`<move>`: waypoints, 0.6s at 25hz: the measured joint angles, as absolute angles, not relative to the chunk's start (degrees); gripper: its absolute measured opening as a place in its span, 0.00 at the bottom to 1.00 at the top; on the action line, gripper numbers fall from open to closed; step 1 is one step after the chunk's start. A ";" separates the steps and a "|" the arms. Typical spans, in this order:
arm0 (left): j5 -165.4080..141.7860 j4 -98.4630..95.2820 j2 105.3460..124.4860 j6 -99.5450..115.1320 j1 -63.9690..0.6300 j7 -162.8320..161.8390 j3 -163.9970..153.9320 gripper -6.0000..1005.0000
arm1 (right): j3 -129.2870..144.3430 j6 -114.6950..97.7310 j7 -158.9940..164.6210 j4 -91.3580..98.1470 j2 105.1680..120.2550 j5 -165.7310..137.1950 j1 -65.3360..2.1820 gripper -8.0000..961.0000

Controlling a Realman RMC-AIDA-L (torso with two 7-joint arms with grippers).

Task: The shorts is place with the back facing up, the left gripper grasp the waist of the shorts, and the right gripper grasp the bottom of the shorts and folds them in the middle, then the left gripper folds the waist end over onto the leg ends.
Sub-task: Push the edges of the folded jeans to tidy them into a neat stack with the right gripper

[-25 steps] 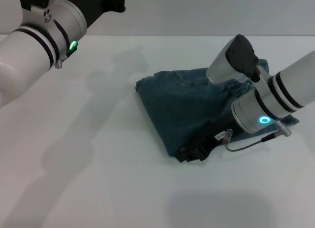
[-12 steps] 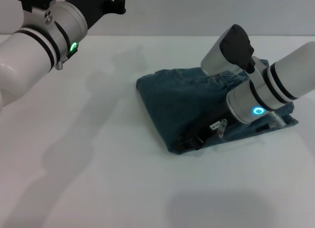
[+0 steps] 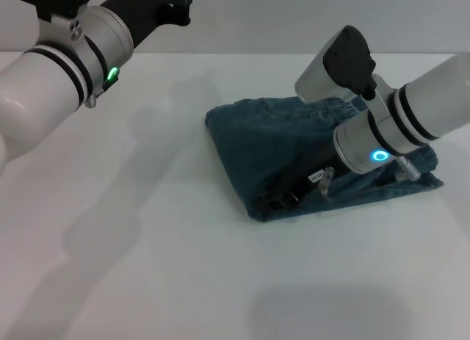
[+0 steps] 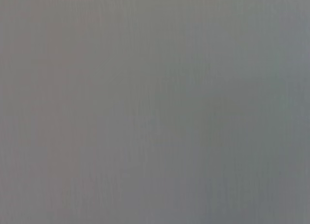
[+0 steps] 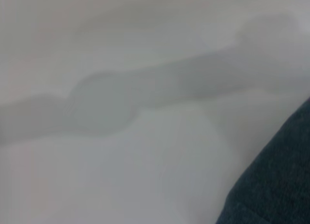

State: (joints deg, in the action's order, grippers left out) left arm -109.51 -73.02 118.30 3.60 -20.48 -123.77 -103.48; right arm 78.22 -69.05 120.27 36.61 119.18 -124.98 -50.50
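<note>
Right now your shorts (image 3: pixel 294 153) lie folded in a compact bundle on the white counter (image 3: pixel 183 266), a little toward three o'clock from its middle. Your right end effector (image 3: pixel 277 199) rests low on the denim at the bundle's seven o'clock corner; you cannot tell whether its fingers are closed on cloth. Your left end effector (image 3: pixel 158 6) hangs high at eleven o'clock, well apart from the shorts, its grip also impossible to judge.
</note>
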 joint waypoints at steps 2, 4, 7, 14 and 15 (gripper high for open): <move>-109.51 -72.77 118.30 3.60 -20.52 -123.76 -103.76 0.00 | 78.22 -68.61 120.27 36.70 119.18 -124.97 -50.67 0.22; -109.51 -72.77 118.30 3.60 -20.52 -123.76 -103.76 0.00 | 78.22 -68.16 120.27 36.65 119.15 -124.96 -50.90 0.22; -109.51 -72.69 118.29 3.61 -20.52 -123.74 -103.90 0.00 | 78.22 -67.24 120.27 36.36 119.11 -124.93 -51.18 0.22; -109.51 -72.77 118.30 3.60 -20.31 -123.70 -104.16 0.00 | 78.22 -64.84 120.25 36.30 119.02 -124.97 -51.80 0.22; -109.51 -72.81 118.30 3.60 -20.29 -123.68 -104.24 0.00 | 78.22 -64.53 120.25 36.30 119.00 -124.98 -51.84 0.22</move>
State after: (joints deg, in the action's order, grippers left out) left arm -109.51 -72.81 118.30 3.60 -20.29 -123.68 -104.24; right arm 78.22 -64.53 120.25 36.30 119.00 -124.98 -51.84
